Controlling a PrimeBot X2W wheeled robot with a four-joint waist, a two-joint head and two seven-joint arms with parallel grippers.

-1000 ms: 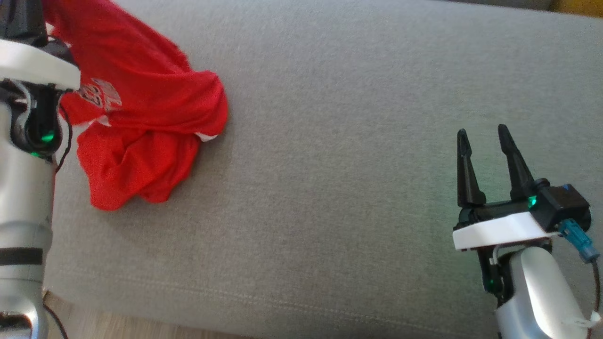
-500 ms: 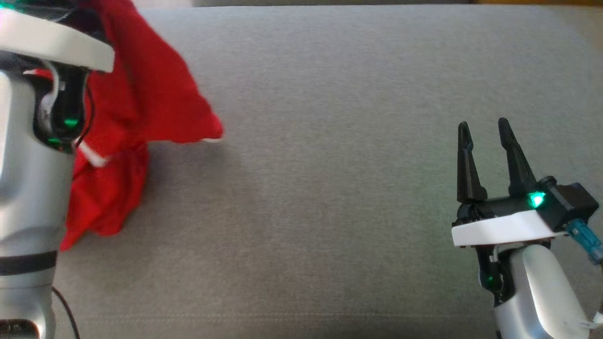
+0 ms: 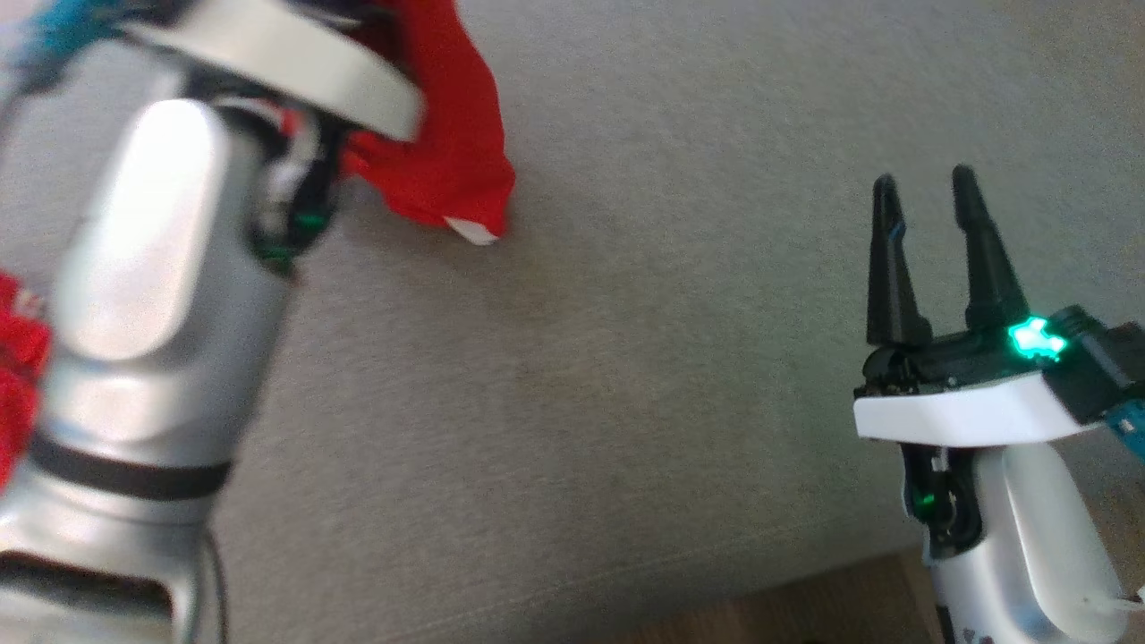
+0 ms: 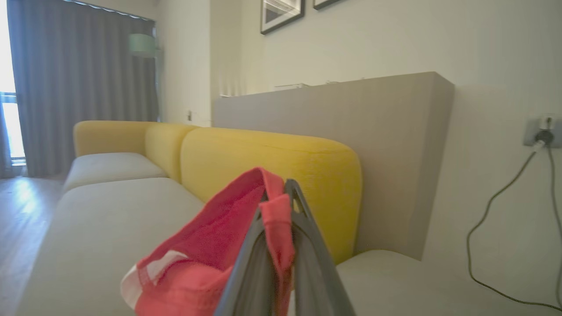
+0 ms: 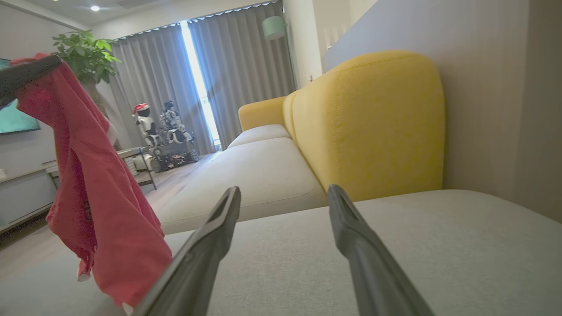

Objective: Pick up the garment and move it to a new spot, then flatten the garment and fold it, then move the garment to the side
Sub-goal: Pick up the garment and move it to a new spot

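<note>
The garment (image 4: 206, 245) is red cloth with a white-edged trim. My left gripper (image 4: 281, 193) is shut on a fold of it, which wraps over the fingertips. In the head view the garment (image 3: 447, 134) hangs behind my raised left forearm (image 3: 152, 268), above the grey seat cushion (image 3: 626, 358); a bit of red shows at the left edge. From the right wrist view the garment (image 5: 96, 197) dangles in the air from a dark finger at the upper left, its hem near the cushion. My right gripper (image 3: 926, 192) is open and empty, low over the cushion's right part.
The sofa has yellow backrests (image 4: 272, 162) along the cushion's far side. Wooden floor (image 3: 805, 608) shows past the cushion's near edge. A wall socket with a cable (image 4: 540, 136) is to the right. Another robot (image 5: 162, 131) stands far off by the curtains.
My left arm has lifted the garment off the cushion and swung it toward the middle. The head view has shifted too. The right gripper has stayed open and risen a little.
</note>
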